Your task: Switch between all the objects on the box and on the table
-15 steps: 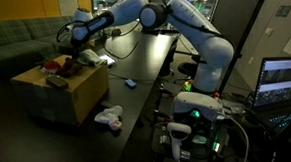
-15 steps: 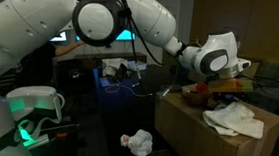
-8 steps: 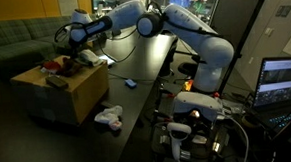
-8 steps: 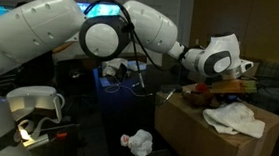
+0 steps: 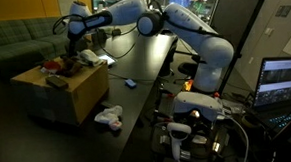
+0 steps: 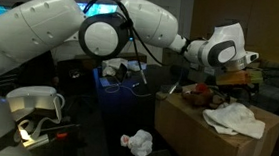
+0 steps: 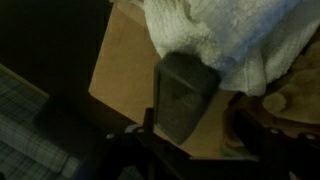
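A cardboard box [image 5: 74,97] [image 6: 200,138] carries a red-brown soft thing [image 5: 53,66] [image 6: 195,92], a white cloth [image 6: 233,117] [image 7: 235,35] and a dark grey block [image 5: 57,82] [image 7: 185,95]. A white soft toy [image 5: 109,117] [image 6: 136,142] and a small blue object [image 5: 131,84] lie on the dark table [image 5: 145,66]. My gripper [image 5: 76,37] [image 6: 243,80] [image 7: 200,140] hangs open just above the box's far side. In the wrist view the grey block lies on the box top [image 7: 120,70] below the spread fingers, beside the cloth. Nothing is held.
A green sofa [image 5: 13,43] stands behind the box. A laptop [image 5: 283,82] and the robot's lit base [image 5: 192,114] sit beside the table. Monitors and cables [image 6: 120,71] crowd the desk behind the arm.
The gripper has opened and risen from the box top. The arm has swung slightly towards the box's far side. The objects on the box stay put.
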Available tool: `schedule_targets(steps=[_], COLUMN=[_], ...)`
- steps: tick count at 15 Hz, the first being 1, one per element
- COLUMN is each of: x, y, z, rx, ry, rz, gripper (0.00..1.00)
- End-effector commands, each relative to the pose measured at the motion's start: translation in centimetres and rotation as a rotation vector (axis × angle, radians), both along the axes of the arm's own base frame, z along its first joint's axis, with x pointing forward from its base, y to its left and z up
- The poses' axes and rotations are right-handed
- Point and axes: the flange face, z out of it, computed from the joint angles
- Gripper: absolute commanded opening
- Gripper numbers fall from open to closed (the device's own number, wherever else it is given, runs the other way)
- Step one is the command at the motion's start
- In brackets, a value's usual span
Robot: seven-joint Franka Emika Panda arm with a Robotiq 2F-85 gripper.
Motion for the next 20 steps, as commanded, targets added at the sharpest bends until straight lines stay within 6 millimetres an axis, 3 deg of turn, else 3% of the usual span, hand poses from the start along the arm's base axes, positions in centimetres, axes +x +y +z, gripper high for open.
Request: schedule_targets(steps=[1,5,12,16,20], x=[-0.3,-1.7,-7.2,-9.8,-11.6], y=[-1.0,-2.8,-5.7,-5.8,-3.6], z=[3.5,5.1,4.4,3.3,2.6], rx=[-0.006,0.002,0.047,0.056,0.137], ry=[-0.028,0.026,0.218,0.206,0.171], rz=[-0.014,-0.043,-0.044,-0.062,-0.068], gripper=[1.0,1.0,1.0,1.0,1.0])
